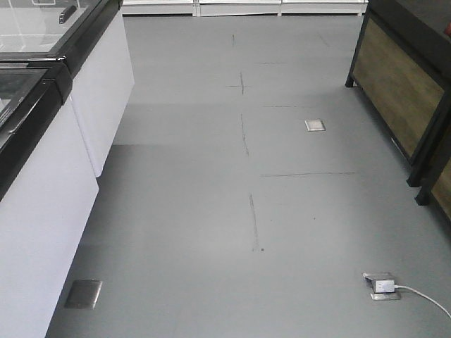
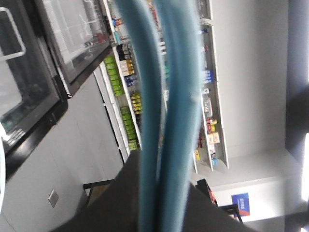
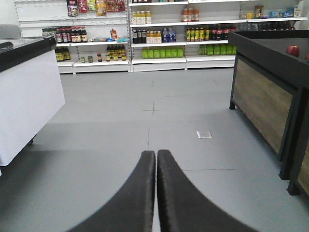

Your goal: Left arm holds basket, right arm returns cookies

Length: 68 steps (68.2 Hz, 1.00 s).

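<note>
— What does the left wrist give you?
— I see the basket [image 2: 178,96] only as two light blue handle bars, running top to bottom close to the lens. The left gripper [image 2: 164,174] has a dark finger on either side of them, pinching the handle.
— And ahead?
— White chest freezers [image 1: 42,211] on my left, grey floor [image 1: 232,211] down the middle, a wooden display stand [image 1: 398,84] on the right, and a white plug adapter [image 1: 384,285] on the floor.
— Right side?
— The right gripper [image 3: 156,164] is pressed together, its fingers touching and pointing toward the stocked shelves [image 3: 159,38].
</note>
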{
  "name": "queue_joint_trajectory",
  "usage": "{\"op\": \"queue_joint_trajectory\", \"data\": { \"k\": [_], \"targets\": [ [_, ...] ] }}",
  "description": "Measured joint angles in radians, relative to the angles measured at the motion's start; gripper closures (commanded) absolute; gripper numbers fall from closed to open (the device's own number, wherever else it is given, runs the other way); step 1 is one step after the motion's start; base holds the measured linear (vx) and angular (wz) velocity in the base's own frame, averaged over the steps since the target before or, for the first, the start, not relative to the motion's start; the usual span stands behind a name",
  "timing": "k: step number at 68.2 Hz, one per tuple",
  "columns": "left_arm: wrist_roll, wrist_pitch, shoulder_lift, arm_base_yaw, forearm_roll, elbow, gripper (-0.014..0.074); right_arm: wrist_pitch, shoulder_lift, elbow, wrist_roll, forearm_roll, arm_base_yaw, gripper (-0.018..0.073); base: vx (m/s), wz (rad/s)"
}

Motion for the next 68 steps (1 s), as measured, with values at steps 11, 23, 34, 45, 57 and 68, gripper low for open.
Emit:
{"op": "queue_joint_trajectory", "data": {
  "k": [11,23,34,45,57,68],
  "targets": [
    [-0.028,-0.002,-0.045,-0.113,-0.017,-0.023,0.0604,0.000,0.000,0.000,0.000,0.000,0.000,0.0568,0.00,0.00],
    [-0.031,0.000,-0.082,-0.313,0.017,-0.033,0.0604,0.000,0.000,0.000,0.000,0.000,0.000,0.0568,0.00,0.00],
    [-0.029,0.001,-0.107,-0.543,0.071,-0.033,0.0604,0.000,0.000,0.000,0.000,0.000,0.000,0.0568,0.00,0.00],
    [-0.018,0.035,-0.122,-0.760,0.103,-0.033,0.0604,0.000,0.000,0.000,0.000,0.000,0.000,0.0568,0.00,0.00],
    [0.022,0.064,-0.163,-0.995,0.182,-0.010,0.0604,0.000,0.000,0.000,0.000,0.000,0.000,0.0568,0.00,0.00],
    [0.041,-0.012,-0.223,-1.171,0.206,0.108,0.0604,0.000,0.000,0.000,0.000,0.000,0.000,0.0568,0.00,0.00]
  ]
}}
